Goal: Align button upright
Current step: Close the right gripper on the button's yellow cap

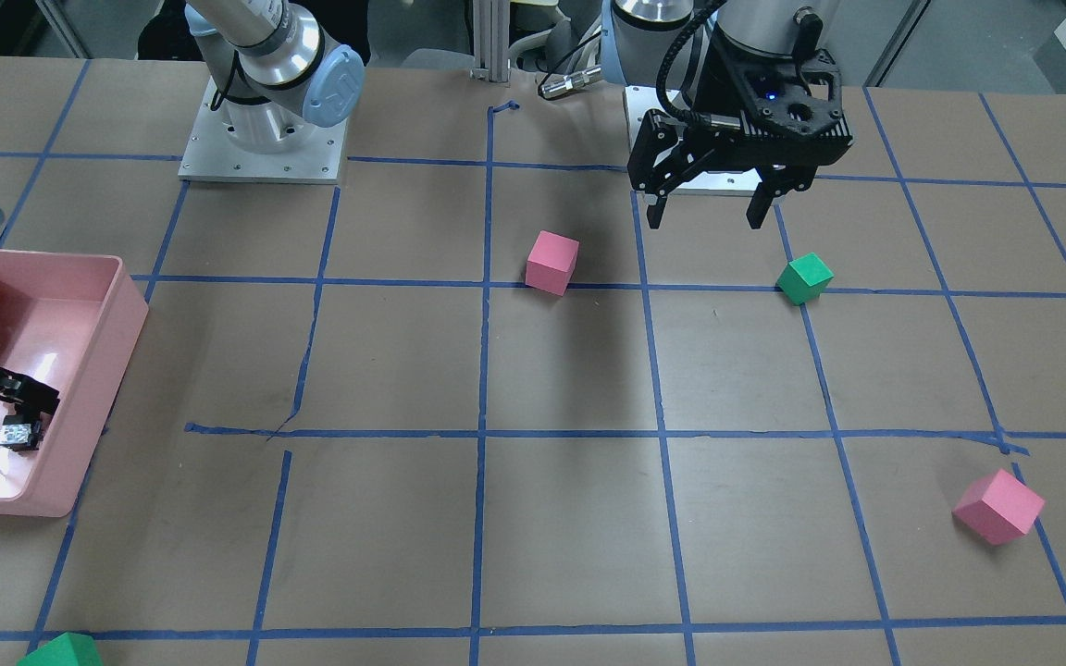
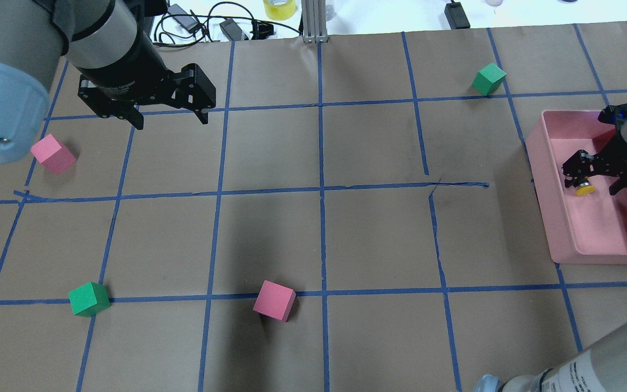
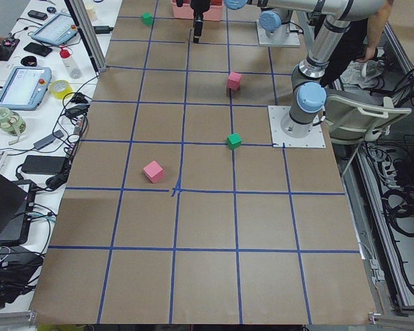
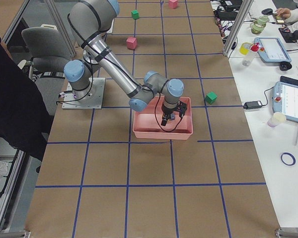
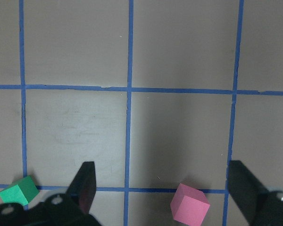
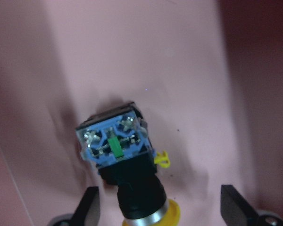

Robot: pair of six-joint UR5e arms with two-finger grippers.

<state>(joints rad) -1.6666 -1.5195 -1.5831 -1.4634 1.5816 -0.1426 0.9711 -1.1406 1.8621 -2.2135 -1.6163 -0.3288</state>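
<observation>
The button (image 6: 125,160) lies on its side on the floor of the pink bin (image 2: 547,179). Its blue-and-black terminal end faces the right wrist camera and its yellow cap (image 2: 584,189) is toward the palm. My right gripper (image 6: 162,197) is open inside the bin. The button sits between its fingers, closer to the left finger (image 6: 87,207), and neither finger touches it. In the front view the button (image 1: 19,433) shows just below the right gripper (image 1: 29,402). My left gripper (image 2: 169,117) is open and empty, held above the table far from the bin.
A pink cube (image 2: 53,154) and a green cube (image 2: 88,299) lie on the left. Another pink cube (image 2: 274,300) lies near the middle front. A green cube (image 2: 489,78) lies far right, near the bin. Cables and tape lie along the far edge.
</observation>
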